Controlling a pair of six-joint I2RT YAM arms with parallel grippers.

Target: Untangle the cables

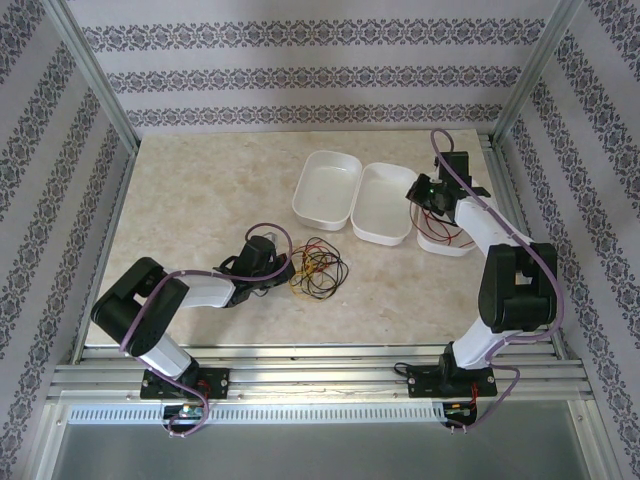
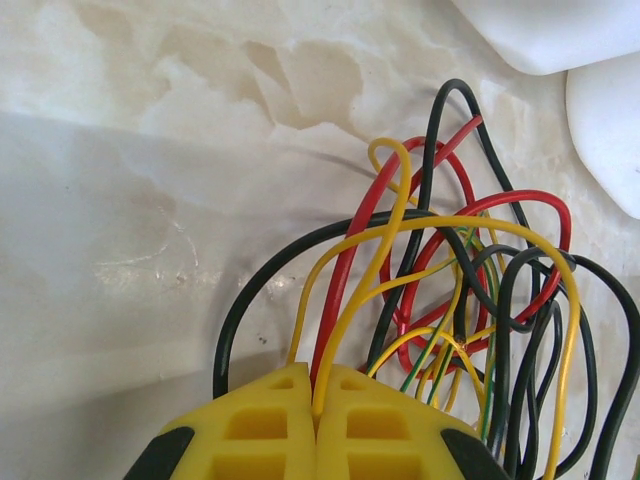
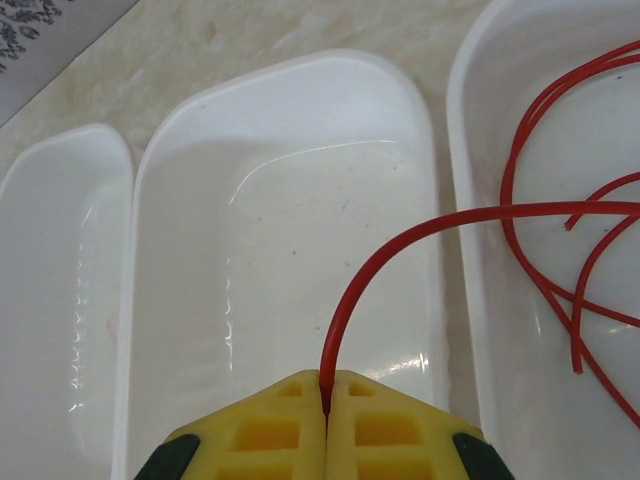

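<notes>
The tangle of cables lies mid-table: thin red, yellow, black and green wires looped over each other. My left gripper sits at the tangle's left edge. Its yellow fingers are shut on a yellow cable, with a red wire running just behind it. My right gripper hovers over the white trays, shut on a red cable. That cable arcs right into the rightmost tray, where more red loops lie.
Three white trays stand side by side at the back: left, middle, and right, which is partly under the right arm. Patterned walls and aluminium posts enclose the table. Open marble surface lies to the left.
</notes>
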